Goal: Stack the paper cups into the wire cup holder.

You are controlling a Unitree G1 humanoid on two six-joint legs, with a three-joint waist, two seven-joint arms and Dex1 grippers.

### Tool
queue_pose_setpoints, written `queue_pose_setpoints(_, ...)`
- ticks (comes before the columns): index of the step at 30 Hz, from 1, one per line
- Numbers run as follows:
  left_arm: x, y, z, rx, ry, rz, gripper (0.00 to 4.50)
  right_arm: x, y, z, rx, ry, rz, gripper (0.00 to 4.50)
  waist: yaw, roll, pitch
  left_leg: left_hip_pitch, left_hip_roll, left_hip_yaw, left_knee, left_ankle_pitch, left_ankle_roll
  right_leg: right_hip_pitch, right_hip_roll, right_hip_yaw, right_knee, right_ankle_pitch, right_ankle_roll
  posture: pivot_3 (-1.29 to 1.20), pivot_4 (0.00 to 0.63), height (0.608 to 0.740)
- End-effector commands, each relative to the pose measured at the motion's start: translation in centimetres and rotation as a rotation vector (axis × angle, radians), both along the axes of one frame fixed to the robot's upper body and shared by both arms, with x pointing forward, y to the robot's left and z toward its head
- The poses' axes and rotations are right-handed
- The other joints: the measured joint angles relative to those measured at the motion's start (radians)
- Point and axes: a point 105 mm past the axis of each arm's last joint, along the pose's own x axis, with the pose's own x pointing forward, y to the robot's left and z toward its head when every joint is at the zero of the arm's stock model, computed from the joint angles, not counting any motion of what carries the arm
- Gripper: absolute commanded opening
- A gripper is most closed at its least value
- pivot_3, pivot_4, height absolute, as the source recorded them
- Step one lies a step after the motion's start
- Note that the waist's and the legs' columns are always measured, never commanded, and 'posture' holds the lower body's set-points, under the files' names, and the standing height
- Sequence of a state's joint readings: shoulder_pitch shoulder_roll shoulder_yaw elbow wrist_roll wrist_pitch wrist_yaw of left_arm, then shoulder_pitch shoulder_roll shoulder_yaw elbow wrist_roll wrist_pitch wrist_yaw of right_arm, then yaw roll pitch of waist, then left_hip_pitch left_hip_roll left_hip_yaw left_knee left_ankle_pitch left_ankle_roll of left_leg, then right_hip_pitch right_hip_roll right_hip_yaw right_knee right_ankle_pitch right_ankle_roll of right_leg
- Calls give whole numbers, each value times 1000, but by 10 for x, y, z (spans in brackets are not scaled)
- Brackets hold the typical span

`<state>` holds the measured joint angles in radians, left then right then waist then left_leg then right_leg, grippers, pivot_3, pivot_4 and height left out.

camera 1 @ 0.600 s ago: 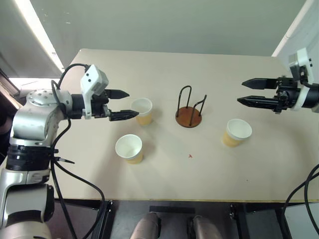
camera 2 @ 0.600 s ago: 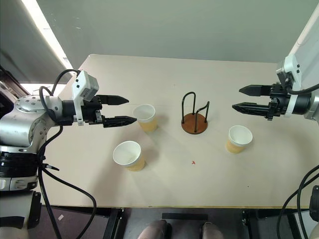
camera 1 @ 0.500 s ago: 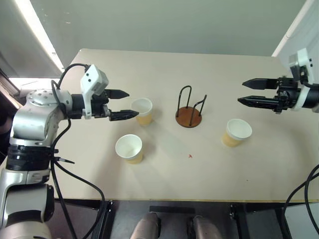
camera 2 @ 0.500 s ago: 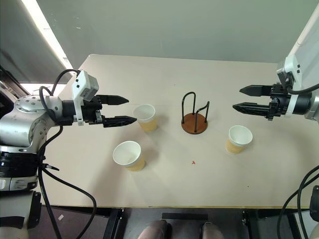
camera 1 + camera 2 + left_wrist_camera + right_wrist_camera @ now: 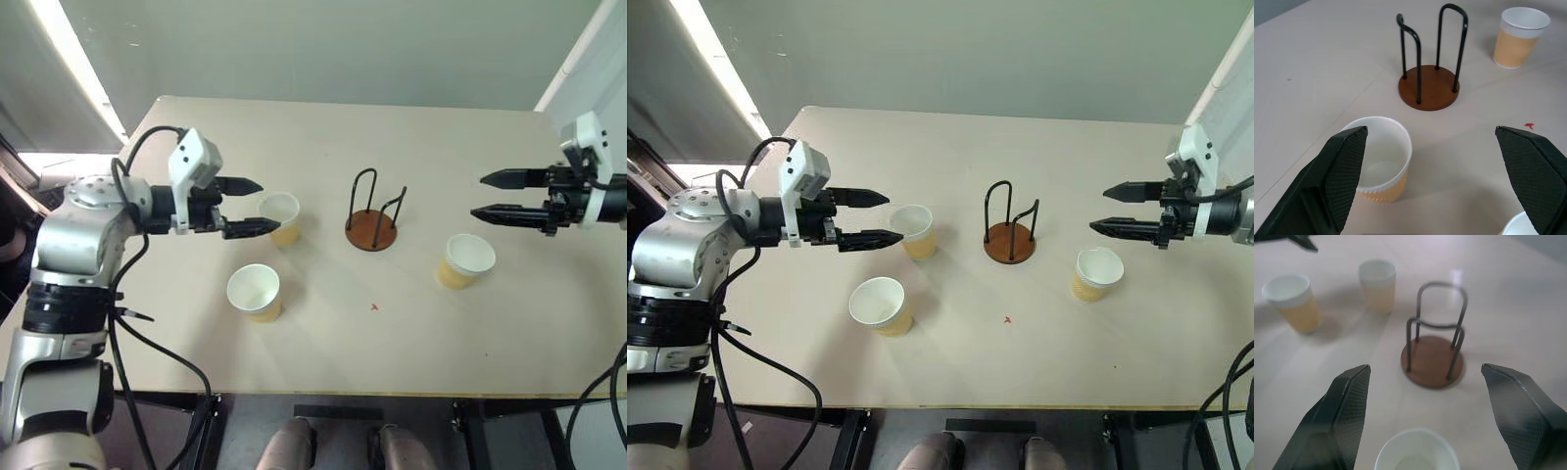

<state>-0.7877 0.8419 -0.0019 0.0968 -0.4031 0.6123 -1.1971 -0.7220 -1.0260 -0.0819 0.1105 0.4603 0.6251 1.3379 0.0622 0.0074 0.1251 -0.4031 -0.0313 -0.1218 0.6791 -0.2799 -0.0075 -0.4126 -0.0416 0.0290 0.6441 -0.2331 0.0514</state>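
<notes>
Three upright paper cups point(image 5: 281, 217) stand on the counter point(image 5: 392, 333) around the empty wire cup holder point(image 5: 372, 217). The released left claw point(image 5: 251, 207) is nearest one, just ahead; the right claw point(image 5: 497, 194) hangs released

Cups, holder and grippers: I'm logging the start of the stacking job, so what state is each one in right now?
Cup by the left gripper: upright, empty, on the table.
Cup nearest the robot: upright, empty, standing alone.
Cup on the right: upright, empty, not held.
Wire cup holder: upright, no cup in it.
Left gripper: open, holding nothing.
Right gripper: open, holding nothing, above the table.
</notes>
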Motion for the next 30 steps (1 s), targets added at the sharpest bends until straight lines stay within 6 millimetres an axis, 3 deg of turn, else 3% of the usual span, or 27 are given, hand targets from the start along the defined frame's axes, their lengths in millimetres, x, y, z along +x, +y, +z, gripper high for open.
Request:
queue_pose_setpoints(1, 3, -5, 13, -5, -59, -17, 4478, -8, 7, 9, -35, -47, 37, 3779, -1, 0, 0, 0, 0, 0, 0, 0, 0, 0, 0, 0, 0, 0, 0, 0, 150, 740)
queue_pose_setpoints(11, 4, -10, 11, -8, -61, -44, 4478, -13, 21, 9, 21, -37, 28, 3779, -1, 0, 0, 0, 0, 0, 0, 0, 0, 0, 0, 0, 0, 0, 0, 0, 150, 740)
queue_pose_setpoints(14, 3, -6, 14, -2, -66, -45, 4478, -19, 45, 4, 91, -8, 59, 3779, -3, 0, 0, 0, 0, 0, 0, 0, 0, 0, 0, 0, 0, 0, 0, 0, 150, 740)
queue_pose_setpoints(19, 1, -1, 18, 9, -73, -52, 4478, -19, 64, -10, 89, 34, 33, 3779, -4, 0, 0, 0, 0, 0, 1, 0, 0, 0, 0, 0, -1, 0, 0, 0, 150, 740)
queue_pose_setpoints(30, -9, 11, 21, 29, -93, -87, 4478, 15, 92, -47, 39, 85, -161, 3779, -7, 0, 0, 0, 1, 0, 1, 0, 1, -1, 0, 0, -1, 0, 0, 0, 150, 740)
